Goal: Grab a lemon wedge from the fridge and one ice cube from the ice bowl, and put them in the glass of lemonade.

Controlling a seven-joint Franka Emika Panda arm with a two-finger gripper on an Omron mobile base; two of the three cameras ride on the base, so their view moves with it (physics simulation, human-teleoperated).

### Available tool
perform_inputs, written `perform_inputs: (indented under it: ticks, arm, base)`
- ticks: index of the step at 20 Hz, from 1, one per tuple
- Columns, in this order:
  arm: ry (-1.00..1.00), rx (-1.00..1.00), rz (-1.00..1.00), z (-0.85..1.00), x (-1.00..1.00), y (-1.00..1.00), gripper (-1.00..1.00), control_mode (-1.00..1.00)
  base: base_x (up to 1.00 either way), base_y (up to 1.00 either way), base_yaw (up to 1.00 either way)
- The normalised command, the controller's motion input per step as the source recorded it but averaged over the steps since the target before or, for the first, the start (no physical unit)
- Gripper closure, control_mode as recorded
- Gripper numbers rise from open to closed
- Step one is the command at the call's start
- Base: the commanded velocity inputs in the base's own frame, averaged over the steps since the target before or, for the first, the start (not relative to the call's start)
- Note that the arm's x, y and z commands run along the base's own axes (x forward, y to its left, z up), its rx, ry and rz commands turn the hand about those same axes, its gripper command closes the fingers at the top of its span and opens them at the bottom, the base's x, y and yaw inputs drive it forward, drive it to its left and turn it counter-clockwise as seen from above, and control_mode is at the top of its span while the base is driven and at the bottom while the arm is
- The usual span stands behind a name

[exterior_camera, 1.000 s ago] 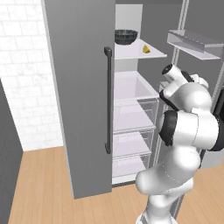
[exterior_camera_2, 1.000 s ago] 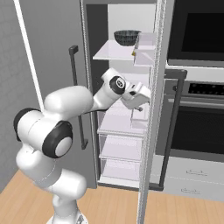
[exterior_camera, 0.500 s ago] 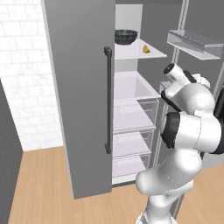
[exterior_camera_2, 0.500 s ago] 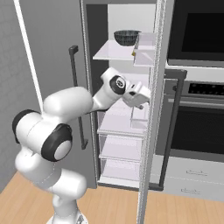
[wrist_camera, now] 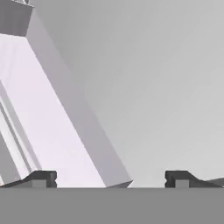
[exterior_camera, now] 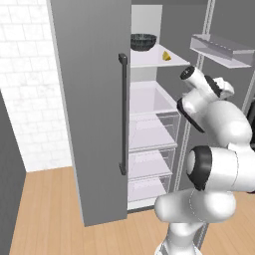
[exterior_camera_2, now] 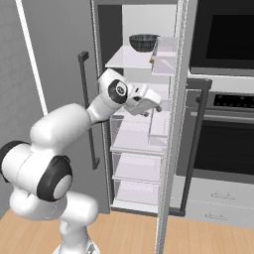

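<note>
The fridge (exterior_camera: 89,99) stands open, its white shelves and clear drawers showing. A tiny yellow lemon wedge (exterior_camera: 166,56) lies on the top shelf (exterior_camera: 149,61), to the right of a dark bowl. My gripper (exterior_camera_2: 153,111) hangs open and empty below that shelf, in front of the middle shelves and close to the right door's pale bin (exterior_camera_2: 159,130). In the hand view my gripper (wrist_camera: 110,179) has its dark fingertips (wrist_camera: 41,178) far apart, with that bin's side and a grey wall ahead. The ice bowl and the glass of lemonade are out of view.
A dark grey-black bowl (exterior_camera: 143,41) sits at the back of the top shelf. The left door's long bar handle (exterior_camera: 122,114) is to the left. An upper door bin (exterior_camera: 221,50) juts out on the right. A wall oven (exterior_camera_2: 223,124) stands beyond the right door.
The wrist has risen slightly toward the top shelf. The gripper stays open and empty.
</note>
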Motion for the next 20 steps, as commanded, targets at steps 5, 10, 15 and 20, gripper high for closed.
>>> perform_inputs:
  ticks: [5, 10, 15, 20]
  arm:
    - [0.00, 0.13, 0.24, 0.00, -0.07, 0.95, -1.00, -1.00]
    - [0.00, 0.27, 0.37, 0.00, 0.00, 0.97, -1.00, -1.00]
    - [0.00, 0.32, 0.46, 0.00, 0.00, 0.82, -1.00, -1.00]
    - [-0.03, 0.31, 0.43, 0.12, -0.32, 0.48, -1.00, -1.00]
  base:
    - [0.00, 0.00, 0.00]
    - [0.00, 0.00, 0.00]
    - [0.00, 0.00, 0.00]
    - [0.00, 0.00, 0.00]
